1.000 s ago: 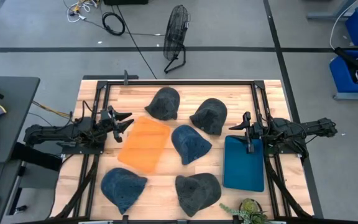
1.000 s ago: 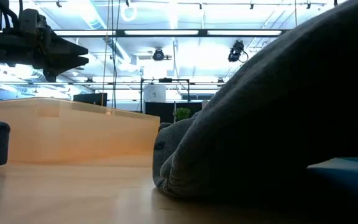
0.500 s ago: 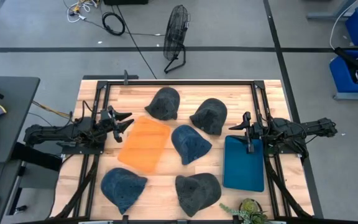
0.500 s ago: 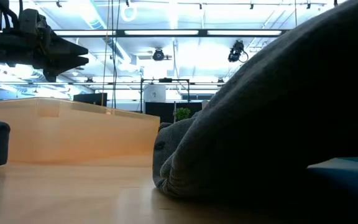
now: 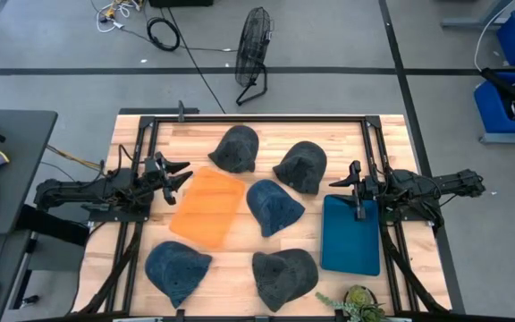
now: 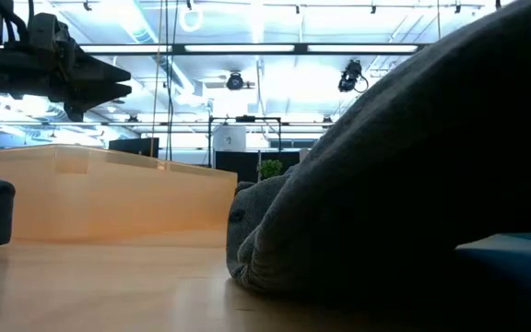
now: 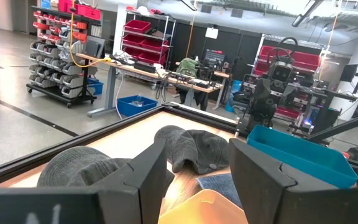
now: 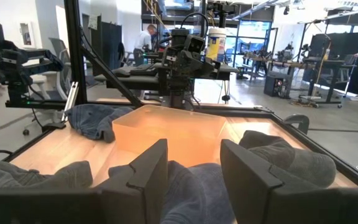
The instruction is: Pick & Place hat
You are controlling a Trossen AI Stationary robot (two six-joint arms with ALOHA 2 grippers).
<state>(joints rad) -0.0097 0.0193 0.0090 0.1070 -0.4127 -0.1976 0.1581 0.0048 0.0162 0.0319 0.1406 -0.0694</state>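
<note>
1. We see five hats on the wooden tabletop (image 5: 257, 143): two dark grey ones (image 5: 236, 148) (image 5: 300, 166) at the back, a blue one (image 5: 274, 207) in the middle, another blue one (image 5: 177, 270) and a grey one (image 5: 284, 277) at the front.
2. An orange bin (image 5: 207, 205) lies left of the middle hat, a teal bin (image 5: 350, 234) to its right.
3. Our left gripper (image 5: 175, 176) hangs just beside the orange bin, fingers (image 7: 138, 180) apart and empty.
4. Our right gripper (image 5: 350, 182) hangs over the teal bin's back edge, fingers (image 8: 143, 177) apart and empty.
</note>
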